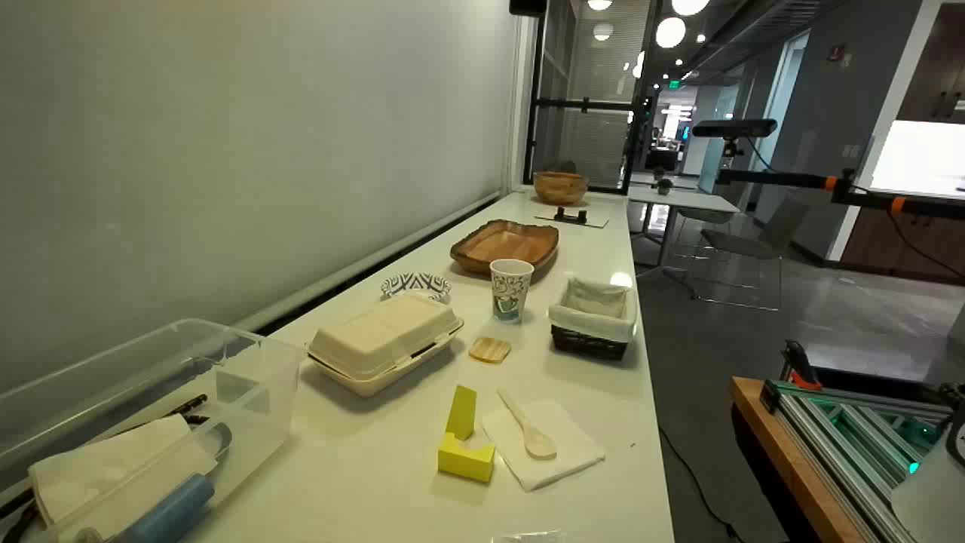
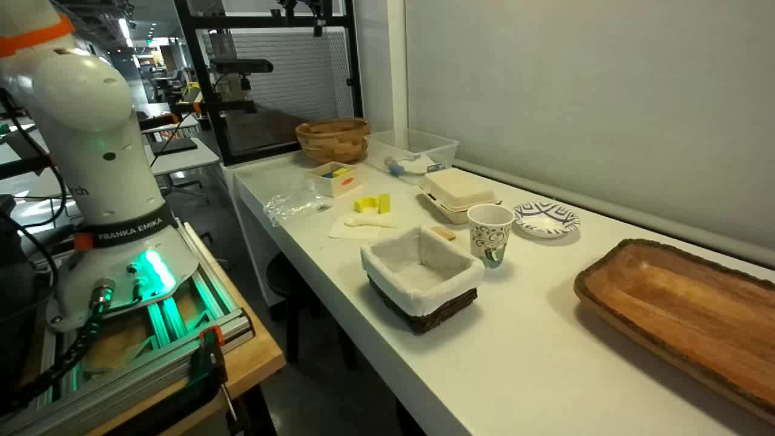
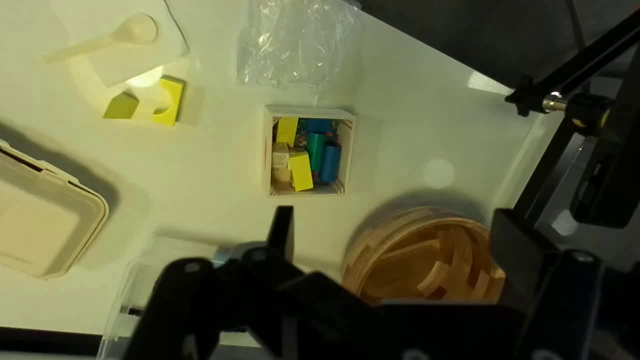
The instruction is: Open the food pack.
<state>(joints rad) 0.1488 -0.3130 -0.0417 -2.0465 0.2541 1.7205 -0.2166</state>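
The wide-spread tool (image 3: 394, 225) points down, clear of the food pack (image 3: 40, 220).

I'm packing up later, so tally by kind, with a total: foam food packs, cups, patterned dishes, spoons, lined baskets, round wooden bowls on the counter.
Foam food pack: 1
Paper cup: 1
Patterned dish: 1
Spoon: 1
Lined basket: 1
Round wooden bowls: 2 (one towards each end)
Total: 7

My claw (image 3: 398, 237): blk
Food pack (image 1: 388, 332): crm-wht
Cup (image 1: 511, 285): wht, dk swirls
Dish (image 2: 547, 220): wht, dk geom. lines
Notched block (image 1: 466, 461): brt ylw
Counter (image 1: 362, 483): wht
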